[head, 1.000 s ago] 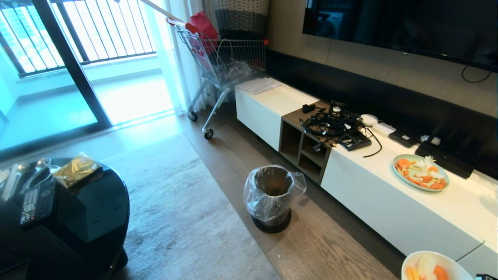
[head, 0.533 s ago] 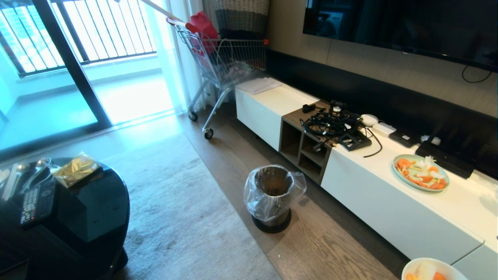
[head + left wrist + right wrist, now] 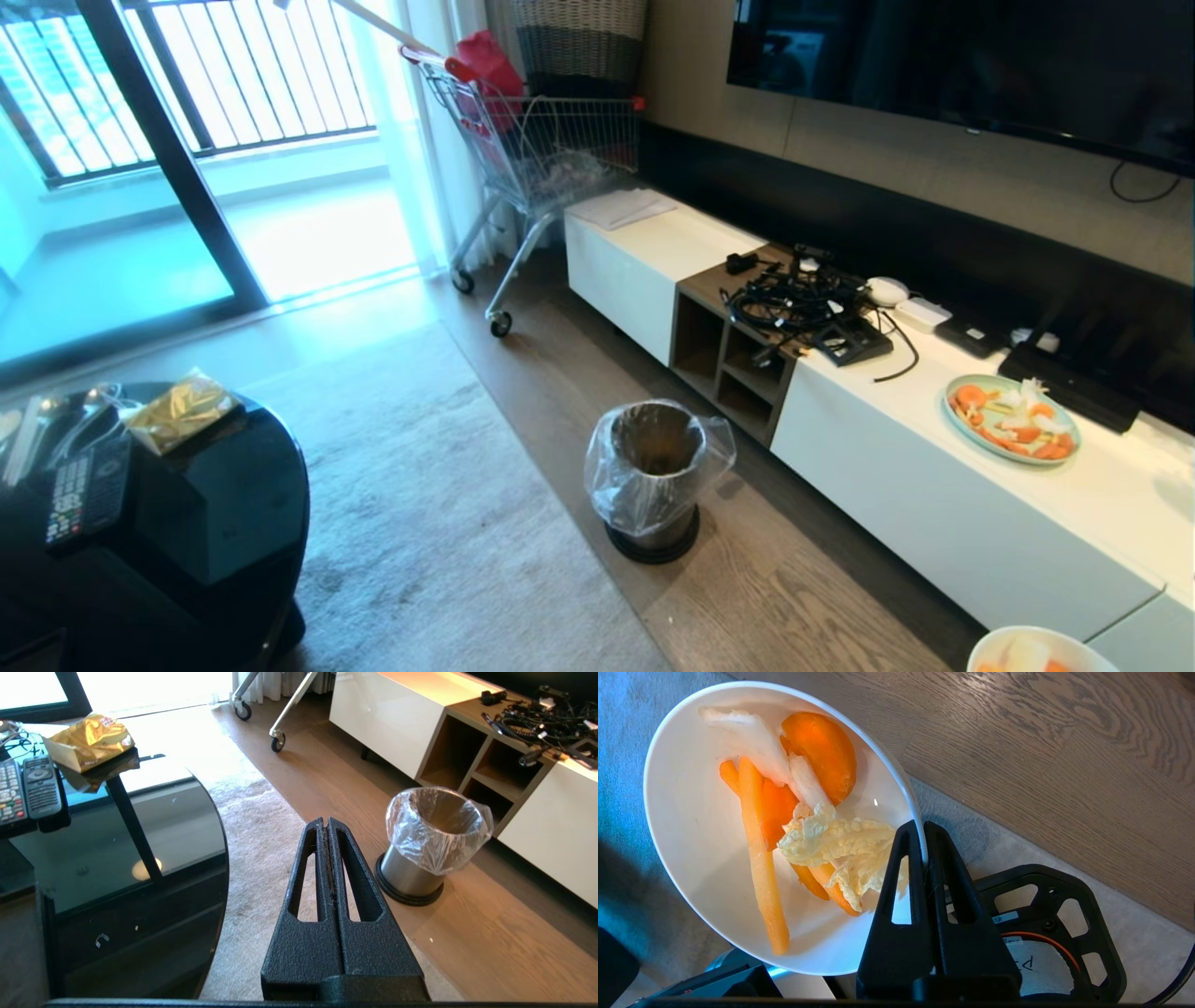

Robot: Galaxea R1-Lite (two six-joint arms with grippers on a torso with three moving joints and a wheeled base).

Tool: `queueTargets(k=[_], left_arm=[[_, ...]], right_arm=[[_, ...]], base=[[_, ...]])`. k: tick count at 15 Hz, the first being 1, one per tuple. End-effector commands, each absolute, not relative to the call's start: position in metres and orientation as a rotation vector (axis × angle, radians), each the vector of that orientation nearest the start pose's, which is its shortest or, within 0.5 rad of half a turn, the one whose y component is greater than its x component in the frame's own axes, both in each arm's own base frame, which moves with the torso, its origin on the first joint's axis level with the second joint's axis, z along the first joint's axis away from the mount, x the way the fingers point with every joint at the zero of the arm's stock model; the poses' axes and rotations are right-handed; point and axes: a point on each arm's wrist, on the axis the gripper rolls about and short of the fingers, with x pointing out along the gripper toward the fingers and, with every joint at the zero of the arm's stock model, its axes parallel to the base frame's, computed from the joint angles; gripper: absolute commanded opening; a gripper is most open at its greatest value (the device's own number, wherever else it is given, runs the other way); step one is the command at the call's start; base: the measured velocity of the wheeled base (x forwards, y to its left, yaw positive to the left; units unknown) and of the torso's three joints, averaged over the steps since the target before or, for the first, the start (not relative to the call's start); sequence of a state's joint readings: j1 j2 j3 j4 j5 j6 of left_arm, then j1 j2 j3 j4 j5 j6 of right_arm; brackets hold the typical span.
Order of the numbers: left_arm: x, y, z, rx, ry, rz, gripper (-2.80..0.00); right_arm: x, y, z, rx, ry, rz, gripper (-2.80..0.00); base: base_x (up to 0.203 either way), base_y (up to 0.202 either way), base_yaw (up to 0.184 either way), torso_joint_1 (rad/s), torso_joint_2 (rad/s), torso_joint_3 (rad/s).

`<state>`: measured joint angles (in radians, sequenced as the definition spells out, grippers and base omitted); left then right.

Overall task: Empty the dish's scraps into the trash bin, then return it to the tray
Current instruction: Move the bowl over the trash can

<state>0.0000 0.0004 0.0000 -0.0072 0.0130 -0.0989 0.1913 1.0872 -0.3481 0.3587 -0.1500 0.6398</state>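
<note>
Head view showed the bin [image 3: 656, 467] standing on the wood floor just beside the rug edge, in front of the white cabinet [image 3: 934, 485], liner mouth open and facing up. The dish [image 3: 1032, 651] sat at the bottom right corner of that view, only its top rim and a bit of the scraps [image 3: 1022, 653] visible. So the bin lay ahead of the dish and off to the robot's left, well apart from it, on lower ground.

Right wrist view: the right gripper [image 3: 921, 830] was closed on the dish [image 3: 691, 826] rim, 1 finger inside the wall and 1 outside, pinching the thin edge. Scraps [image 3: 784, 812] were all inside, orange chunks, long orange sticks and pale leafy pieces, piled toward the gripper side. Dish looked roughly level over the rug, part of the robot base below it. Nothing tipped out yet.

Left gripper [image 3: 328, 826] was shut and empty, parked low, pointing past the rug toward the bin [image 3: 437, 844]. It was nearer the bin but idle.

Judgement: the carry to the bin was still to do; the right arm needed to bring the dish forward and left until its far rim hung over the liner mouth, then tilt away from the pinch point. No tray was in any view.
</note>
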Motion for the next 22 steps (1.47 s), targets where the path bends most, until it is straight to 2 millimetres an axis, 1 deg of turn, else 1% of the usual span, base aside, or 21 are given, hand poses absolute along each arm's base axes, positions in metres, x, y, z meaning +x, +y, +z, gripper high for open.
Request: queueTargets(k=[1, 7, 9, 19, 22], left_arm=[[-0.0228, 0.0003, 0.0763, -0.1, -0.008, 0.013, -2.8], [-0.0227, 0.0003, 0.0763, -0.1, -0.007, 0.013, -2.8], [-0.0228, 0.0003, 0.0763, -0.1, -0.008, 0.013, -2.8], [-0.0227, 0.0003, 0.0763, -0.1, -0.008, 0.013, -2.8], [-0.0228, 0.0003, 0.0763, -0.1, -0.008, 0.013, -2.8]], right_arm=[[0.0859, 0.0132, 0.1116, 0.391, 1.051, -0.312, -2.8], [0.0878, 0.0136, 0.1117, 0.39, 1.053, -0.312, -2.8], [0.089, 0.0138, 0.1112, 0.388, 1.06, -0.315, -2.8], [0.0939, 0.0149, 0.1144, 0.381, 1.055, -0.308, -2.8], [0.0952, 0.015, 0.1153, 0.382, 1.054, -0.309, -2.8]], base=[[0.162, 0.0, 0.0, 0.002, 0.0, 0.007], [0.186, 0.0, 0.003, 0.001, 0.0, -0.001], [0.116, 0.0, 0.001, 0.002, 0.0, -0.002], [0.0, 0.0, 0.0, 0.0, 0.0, 0.0], [0.0, 0.0, 0.0, 0.0, 0.0, -0.126]])
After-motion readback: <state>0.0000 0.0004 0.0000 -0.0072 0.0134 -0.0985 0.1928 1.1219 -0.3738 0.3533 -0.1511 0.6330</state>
